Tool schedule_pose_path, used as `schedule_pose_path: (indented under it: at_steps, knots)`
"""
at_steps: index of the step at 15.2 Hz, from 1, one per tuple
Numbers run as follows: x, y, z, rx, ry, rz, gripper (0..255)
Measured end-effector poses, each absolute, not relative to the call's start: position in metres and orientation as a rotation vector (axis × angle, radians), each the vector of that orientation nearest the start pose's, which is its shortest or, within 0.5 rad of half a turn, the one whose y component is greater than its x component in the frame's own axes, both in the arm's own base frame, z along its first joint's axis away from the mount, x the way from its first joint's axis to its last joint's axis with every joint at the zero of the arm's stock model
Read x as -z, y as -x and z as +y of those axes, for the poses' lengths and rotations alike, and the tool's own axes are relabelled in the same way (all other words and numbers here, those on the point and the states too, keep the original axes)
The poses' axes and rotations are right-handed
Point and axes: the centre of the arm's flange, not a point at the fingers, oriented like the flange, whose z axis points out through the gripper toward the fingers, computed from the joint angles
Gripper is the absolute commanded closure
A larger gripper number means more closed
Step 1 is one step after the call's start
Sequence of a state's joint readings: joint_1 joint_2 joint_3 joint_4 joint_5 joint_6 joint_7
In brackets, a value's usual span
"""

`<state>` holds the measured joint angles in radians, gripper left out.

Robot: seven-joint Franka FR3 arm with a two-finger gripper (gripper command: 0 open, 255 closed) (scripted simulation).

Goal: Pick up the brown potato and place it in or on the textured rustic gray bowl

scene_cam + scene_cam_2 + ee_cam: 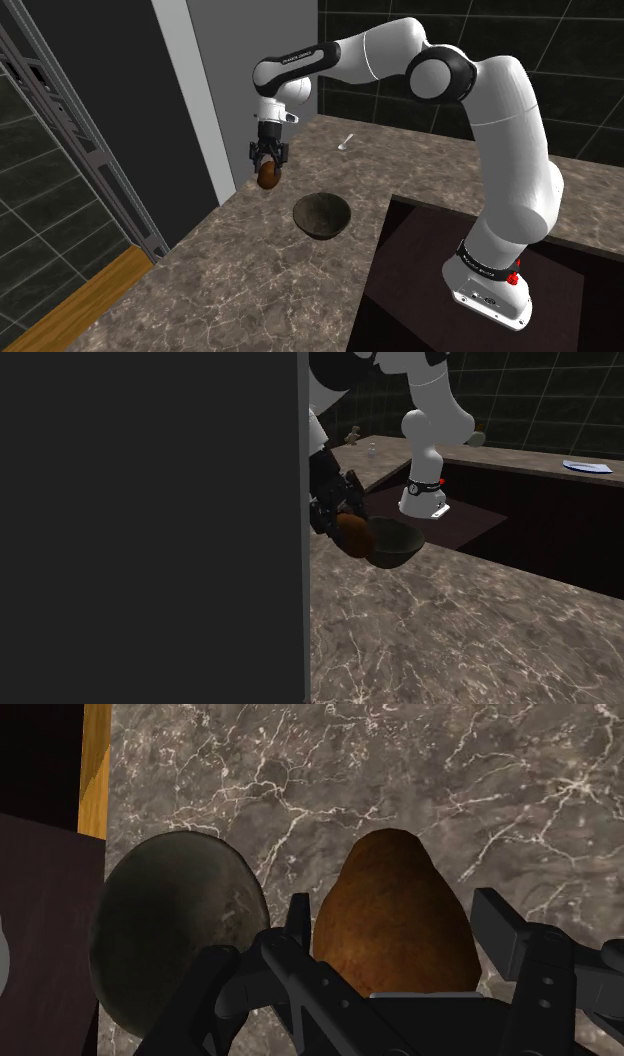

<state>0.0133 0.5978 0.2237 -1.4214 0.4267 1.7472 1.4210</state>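
Observation:
My black gripper (268, 166) is shut on the brown potato (269, 178) and holds it in the air above the marble counter. The dark grey bowl (321, 215) stands upright on the counter, a short way toward the shoulder view's right of the potato and lower. In the wrist view the potato (392, 919) sits clasped between the two fingers (300, 926), with the bowl (175, 929) off to one side of it. From the second exterior view the potato (352, 534) hangs just beside the bowl (395, 542), clear of a dark panel edge.
A dark wall panel (150, 522) stands close to the gripper. A small white item (346, 142) lies at the back of the counter (260, 280). The stand's dark recess (420, 270) lies by the bowl. The counter's edge drops to a wood strip (90, 300).

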Motion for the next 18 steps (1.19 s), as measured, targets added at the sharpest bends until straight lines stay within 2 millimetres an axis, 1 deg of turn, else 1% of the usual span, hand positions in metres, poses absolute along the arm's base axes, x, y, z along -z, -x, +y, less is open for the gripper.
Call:
schedule_pose_path:
  at_steps: [4, 6, 8, 10, 13, 14, 16, 18]
  knots:
    - [-0.369, -0.667, 0.171, -0.834, 2.235, 1.768, 255]
    - [-0.374, -0.653, 0.166, -0.835, 2.235, 1.768, 255]
    - [-0.375, -0.632, 0.159, -0.834, 2.235, 1.767, 255]
    - [-0.374, -0.604, 0.152, -0.835, 2.235, 1.767, 255]
    - [-0.38, -0.567, 0.141, -0.834, 2.235, 1.768, 255]
    - [-0.38, -0.557, 0.136, -0.835, 2.235, 1.768, 255]
    - [-0.381, -0.53, 0.129, -0.835, 2.235, 1.768, 255]
    - [-0.384, -0.504, 0.118, -0.835, 2.235, 1.768, 255]
